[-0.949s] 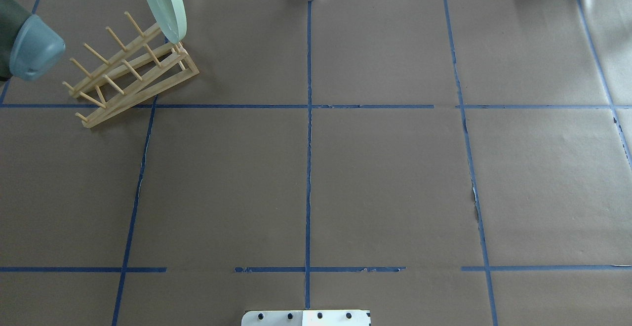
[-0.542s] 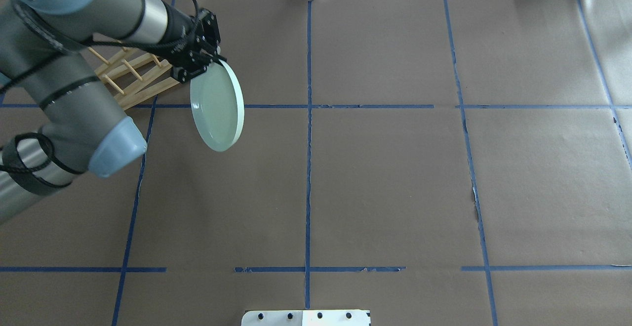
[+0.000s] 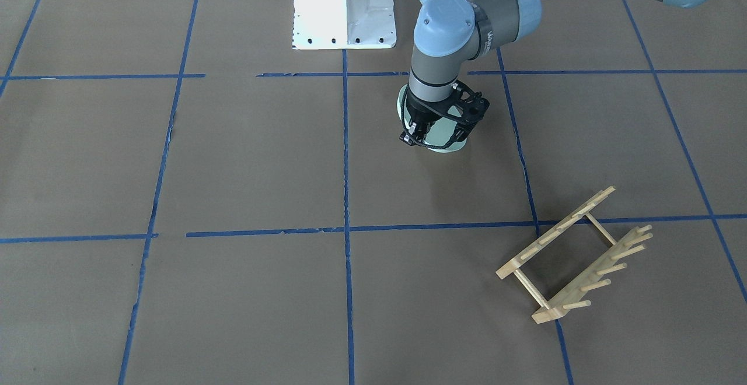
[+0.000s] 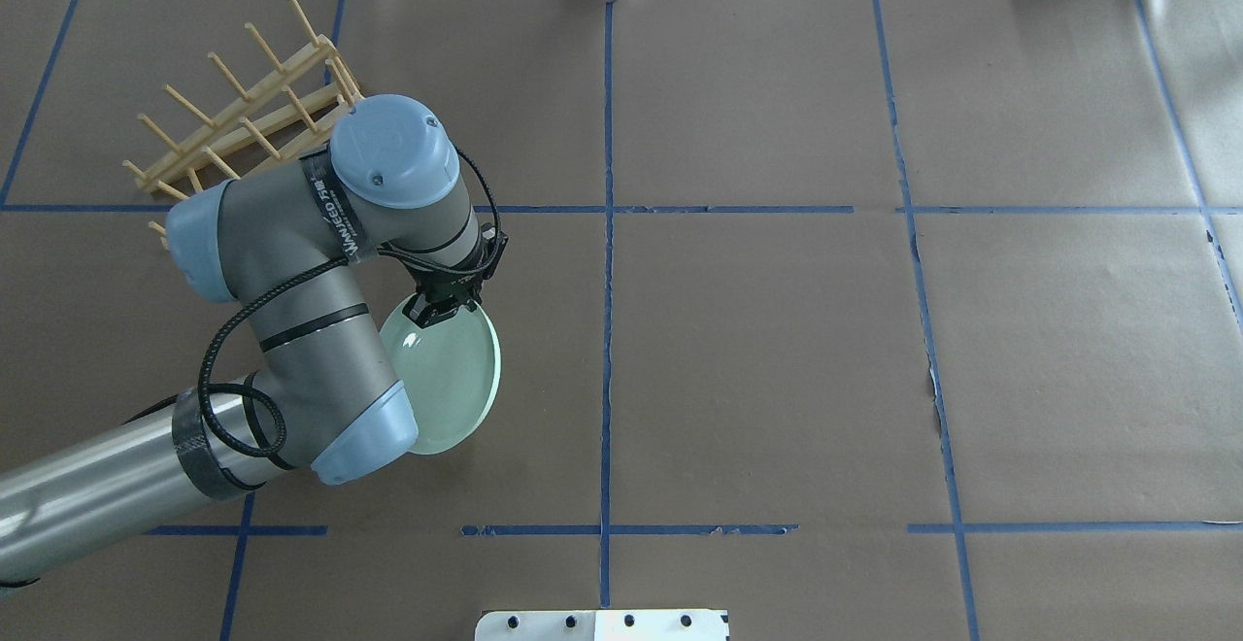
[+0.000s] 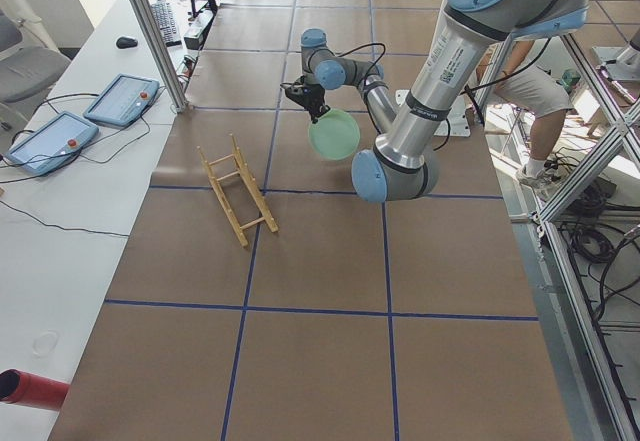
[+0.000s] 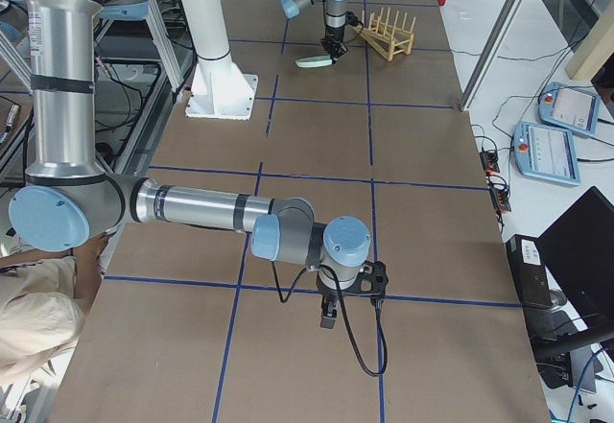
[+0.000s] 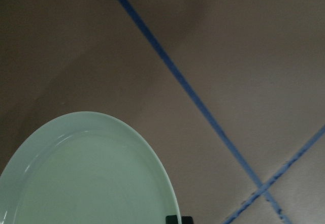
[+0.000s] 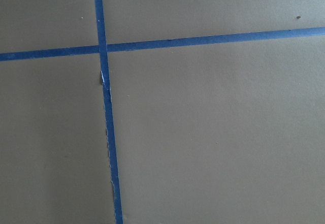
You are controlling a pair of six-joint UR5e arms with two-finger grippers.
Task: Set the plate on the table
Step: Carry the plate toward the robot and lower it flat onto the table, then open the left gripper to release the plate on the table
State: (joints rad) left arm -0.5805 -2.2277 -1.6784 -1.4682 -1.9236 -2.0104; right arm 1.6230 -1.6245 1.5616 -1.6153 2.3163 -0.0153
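My left gripper point(image 4: 429, 315) pinches the plate point(image 4: 456, 379) by its rim, clear of the rack point(image 4: 243, 112); lowering onto the table point(image 4: 777, 350) and release remain, I judge.

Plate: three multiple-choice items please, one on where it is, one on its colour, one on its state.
1. Where is the plate relative to the rack?
A. Standing in it
B. Apart from it, nearer the robot base
C. Under it

2. What colour is the plate?
A. Red
B. Black
C. Pale green

3. What state is the plate in?
A. Gripped at its rim by the left jaws
B. Lying free, no arm near
C. Broken in two

Key:
1 B: the overhead view shows bare table between rack and plate.
2 C: it is pale green in every view that shows it.
3 A: the overhead view shows the left jaws shut on its far rim.
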